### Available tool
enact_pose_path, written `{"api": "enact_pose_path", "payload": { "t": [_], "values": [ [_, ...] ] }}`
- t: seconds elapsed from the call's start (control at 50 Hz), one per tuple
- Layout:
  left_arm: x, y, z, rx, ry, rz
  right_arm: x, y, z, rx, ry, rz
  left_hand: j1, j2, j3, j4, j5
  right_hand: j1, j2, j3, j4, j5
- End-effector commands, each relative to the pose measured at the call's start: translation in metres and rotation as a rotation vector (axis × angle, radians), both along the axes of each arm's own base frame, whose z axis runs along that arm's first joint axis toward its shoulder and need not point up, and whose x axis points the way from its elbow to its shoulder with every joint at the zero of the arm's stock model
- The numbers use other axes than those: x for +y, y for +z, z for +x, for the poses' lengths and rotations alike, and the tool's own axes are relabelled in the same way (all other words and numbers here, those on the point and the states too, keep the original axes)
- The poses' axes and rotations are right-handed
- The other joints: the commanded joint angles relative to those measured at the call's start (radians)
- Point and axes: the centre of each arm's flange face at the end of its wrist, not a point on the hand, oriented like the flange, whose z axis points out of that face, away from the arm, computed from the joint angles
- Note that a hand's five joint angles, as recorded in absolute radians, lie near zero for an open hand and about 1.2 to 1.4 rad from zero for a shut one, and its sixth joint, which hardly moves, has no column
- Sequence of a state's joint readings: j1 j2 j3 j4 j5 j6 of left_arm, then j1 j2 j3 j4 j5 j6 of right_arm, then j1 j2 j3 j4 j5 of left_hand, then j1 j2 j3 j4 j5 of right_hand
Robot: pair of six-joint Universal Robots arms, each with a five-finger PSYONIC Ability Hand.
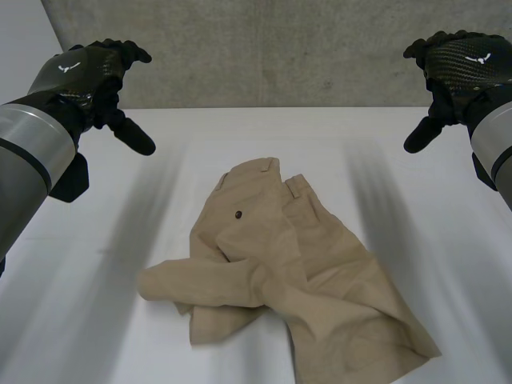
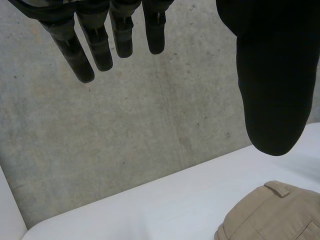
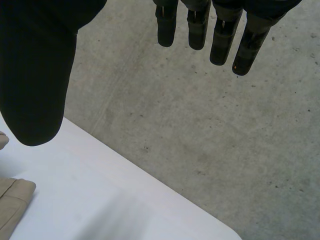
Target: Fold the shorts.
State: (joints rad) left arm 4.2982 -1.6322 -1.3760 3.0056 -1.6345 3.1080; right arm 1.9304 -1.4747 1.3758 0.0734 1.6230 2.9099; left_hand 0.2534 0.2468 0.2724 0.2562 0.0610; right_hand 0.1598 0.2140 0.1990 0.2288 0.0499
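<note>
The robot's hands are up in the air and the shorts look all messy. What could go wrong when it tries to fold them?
1. One leg of the shorts is flopped across the other, so folding now might trap lumps.
2. The shorts lie slanted on the table, and the open left hand and right hand hang off to the sides, so they might grab uneven spots and fold crooked.

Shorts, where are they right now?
In the head view the tan shorts lie crumpled in the middle of the white table, between the open left hand and right hand, which touch nothing.
</note>
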Motion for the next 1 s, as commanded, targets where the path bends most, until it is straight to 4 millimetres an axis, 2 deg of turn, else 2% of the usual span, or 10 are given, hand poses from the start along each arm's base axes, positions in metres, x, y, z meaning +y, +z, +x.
{"api": "enact_pose_path", "payload": {
  "t": [0.02, 0.2, 0.3, 0.56, 0.6, 0.62, 0.66, 0.86, 0.98, 1.0],
  "values": [
    [0.000, -0.001, 0.000, -0.004, 0.001, 0.002, 0.000, 0.000, 0.001, 0.000, 0.002, -0.004, -0.034, -0.027, -0.053, -0.037, -0.016, 0.015, -0.039, -0.024, -0.054, -0.050],
    [0.007, -0.007, -0.005, -0.015, -0.018, 0.026, 0.004, -0.005, 0.011, 0.061, 0.121, -0.011, -0.046, -0.039, -0.065, -0.049, -0.028, 0.015, -0.039, -0.024, -0.054, -0.050],
    [0.018, -0.023, -0.009, -0.035, -0.039, 0.076, 0.009, -0.015, 0.021, 0.177, 0.234, -0.034, -0.046, -0.039, -0.065, -0.049, -0.028, 0.015, -0.039, -0.024, -0.054, -0.050],
    [0.050, -0.101, -0.002, -0.133, 0.011, 0.251, -0.003, -0.059, 0.064, 0.364, 0.542, -0.062, -0.049, -0.042, -0.068, -0.051, -0.031, 0.015, -0.039, -0.024, -0.054, -0.050],
    [0.051, -0.106, -0.002, -0.139, 0.011, 0.259, -0.001, -0.071, 0.086, 0.384, 0.615, -0.073, -0.049, -0.042, -0.068, -0.051, -0.031, 0.015, -0.039, -0.024, -0.054, -0.050],
    [0.053, -0.121, -0.001, -0.151, 0.011, 0.280, 0.000, -0.076, 0.097, 0.400, 0.644, -0.083, -0.046, -0.039, -0.065, -0.049, -0.028, 0.015, -0.039, -0.024, -0.054, -0.050],
    [0.053, -0.125, 0.000, -0.156, 0.011, 0.288, 0.000, -0.080, 0.102, 0.409, 0.657, -0.088, -0.046, -0.039, -0.065, -0.049, -0.028, 0.015, -0.039, -0.024, -0.054, -0.050],
    [0.052, -0.173, -0.004, -0.231, 0.004, 0.409, -0.016, -0.147, 0.153, 0.594, 0.734, -0.164, -0.016, -0.010, -0.035, -0.019, 0.001, 0.015, -0.039, -0.024, -0.054, -0.050],
    [0.046, -0.186, -0.008, -0.239, 0.003, 0.421, -0.036, -0.180, 0.164, 0.693, 0.681, -0.195, 0.221, 0.228, 0.202, 0.219, 0.239, 0.180, 0.126, 0.141, 0.111, 0.116],
    [0.042, -0.186, -0.010, -0.231, 0.005, 0.405, -0.036, -0.180, 0.164, 0.693, 0.681, -0.195, 0.361, 0.368, 0.342, 0.358, 0.379, 0.181, 0.126, 0.141, 0.112, 0.116]
  ]
}}
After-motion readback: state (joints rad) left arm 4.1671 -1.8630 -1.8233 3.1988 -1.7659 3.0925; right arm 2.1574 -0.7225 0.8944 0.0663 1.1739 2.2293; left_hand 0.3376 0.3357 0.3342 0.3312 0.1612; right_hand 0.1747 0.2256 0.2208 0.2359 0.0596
